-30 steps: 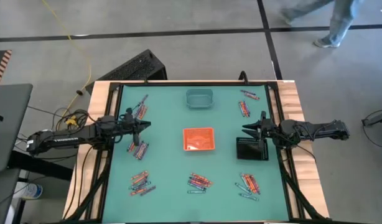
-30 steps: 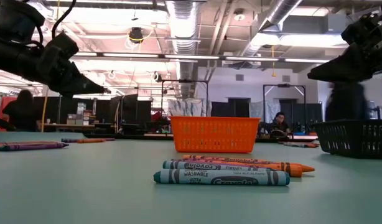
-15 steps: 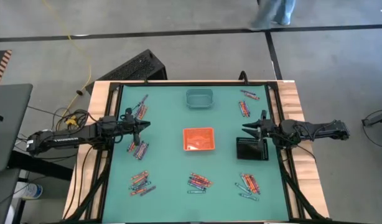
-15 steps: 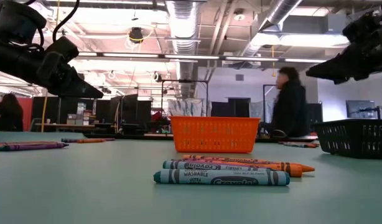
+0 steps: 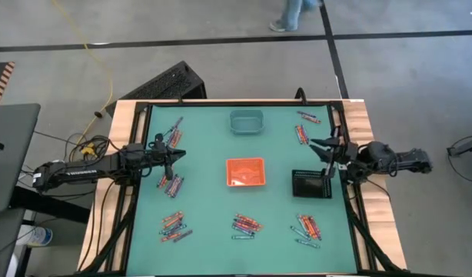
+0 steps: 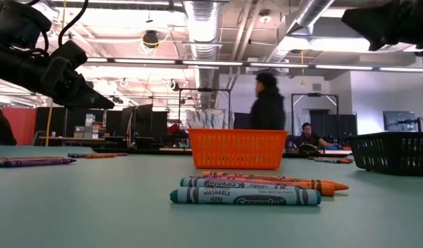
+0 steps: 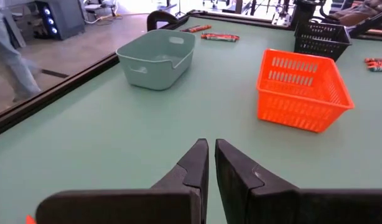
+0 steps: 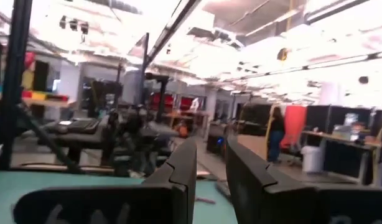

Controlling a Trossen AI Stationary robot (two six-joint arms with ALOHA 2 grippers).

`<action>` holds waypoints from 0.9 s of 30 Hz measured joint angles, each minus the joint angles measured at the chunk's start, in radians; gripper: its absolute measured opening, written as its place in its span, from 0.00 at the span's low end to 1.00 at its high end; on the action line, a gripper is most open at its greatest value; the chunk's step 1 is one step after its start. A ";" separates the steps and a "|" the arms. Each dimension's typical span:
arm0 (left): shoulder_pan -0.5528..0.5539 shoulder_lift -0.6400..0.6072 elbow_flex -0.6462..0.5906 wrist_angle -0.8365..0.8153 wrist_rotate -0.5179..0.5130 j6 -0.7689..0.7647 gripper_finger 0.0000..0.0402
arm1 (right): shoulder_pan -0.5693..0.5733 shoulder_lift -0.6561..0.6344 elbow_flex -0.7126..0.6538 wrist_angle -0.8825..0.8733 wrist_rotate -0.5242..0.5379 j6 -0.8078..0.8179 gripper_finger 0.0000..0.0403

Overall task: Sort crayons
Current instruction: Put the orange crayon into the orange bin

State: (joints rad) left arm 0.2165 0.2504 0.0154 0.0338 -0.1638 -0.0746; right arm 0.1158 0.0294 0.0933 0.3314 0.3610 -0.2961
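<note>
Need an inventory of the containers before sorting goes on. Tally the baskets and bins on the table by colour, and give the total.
Teal bin: 1
Orange basket: 1
Black basket: 1
Total: 3

1. Trays: three. One teal tray (image 5: 246, 121), one orange tray (image 5: 244, 171), one black tray (image 5: 310, 185).
2. Crayons: way too small to count singly from above, but they sit in six loose clusters (image 5: 247, 225) around the mat edges. Up close, several crayons (image 6: 244, 196) lie stacked side by side.
3. Arms: two, so two grippers.
4. People: one walking (image 6: 267, 109), one seated behind.
</note>
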 joint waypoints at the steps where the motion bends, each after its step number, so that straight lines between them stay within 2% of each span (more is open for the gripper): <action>1: 0.000 0.000 0.000 0.000 0.000 0.000 0.04 | 0.000 0.019 0.000 0.011 -0.009 0.012 0.23; 4: 0.000 0.000 0.000 0.000 0.000 0.000 0.04 | 0.000 0.117 0.000 0.086 -0.052 0.060 0.23; 6: 0.000 0.000 0.000 0.000 -0.001 0.000 0.04 | 0.001 0.224 0.015 0.147 -0.105 0.116 0.23; 9: 0.000 0.000 0.000 0.000 -0.001 0.000 0.04 | 0.021 0.405 0.087 0.146 -0.177 0.204 0.23; 11: 0.000 0.000 0.000 0.000 -0.001 0.000 0.04 | 0.057 0.541 0.148 0.131 -0.190 0.267 0.23; 16: 0.000 0.000 0.000 0.000 -0.001 0.000 0.04 | 0.195 0.879 0.329 -0.016 -0.182 0.421 0.23; 21: 0.000 0.000 0.000 0.000 -0.001 0.000 0.04 | 0.317 1.168 0.568 -0.318 -0.176 0.580 0.23; 24: 0.000 0.000 0.000 0.000 -0.001 0.000 0.04 | 0.351 1.316 0.698 -0.492 -0.177 0.639 0.23; 27: 0.000 0.000 0.000 0.000 -0.001 0.000 0.04 | 0.345 1.434 0.797 -0.547 -0.177 0.645 0.23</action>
State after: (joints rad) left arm 0.2165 0.2504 0.0158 0.0334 -0.1646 -0.0746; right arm 0.4611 1.4639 0.8908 -0.2154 0.1841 0.3487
